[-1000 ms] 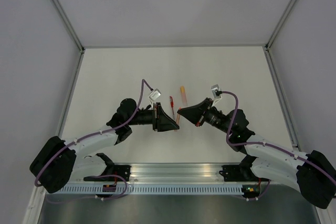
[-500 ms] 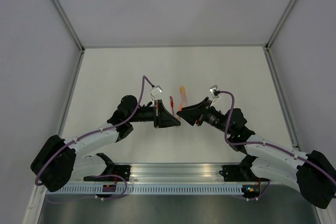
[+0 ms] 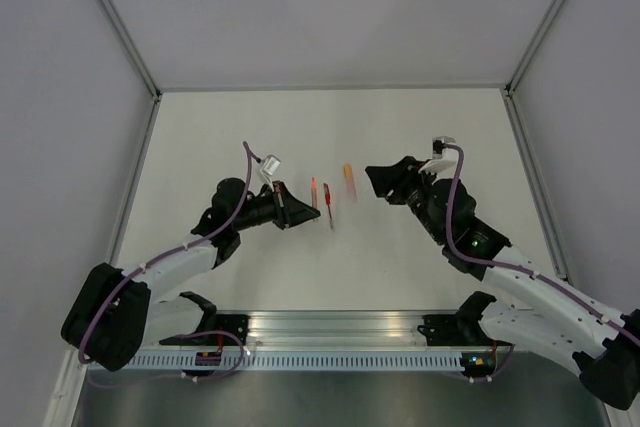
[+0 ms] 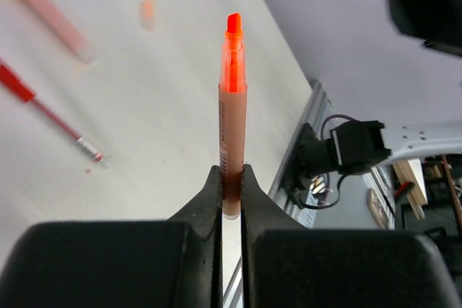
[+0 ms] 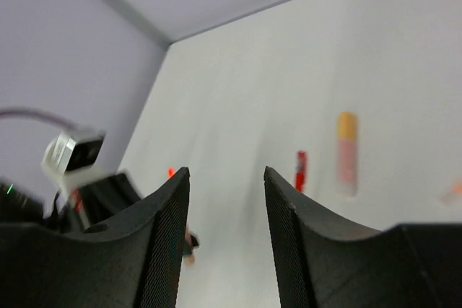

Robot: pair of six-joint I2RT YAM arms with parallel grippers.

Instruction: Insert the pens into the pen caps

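Left wrist view: the orange pen (image 4: 231, 106) is clamped low down in the left pincer (image 4: 231, 176), tip pointing ahead. It could be tilted or pushed back when pressed into the orange cap (image 4: 147, 14), lying ahead-left. The right pincer (image 5: 225, 178) is spread apart, empty

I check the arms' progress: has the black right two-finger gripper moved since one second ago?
Yes. The right gripper moved rightward: formerly below the pale salmon plastic pen in the top view, now to its right.
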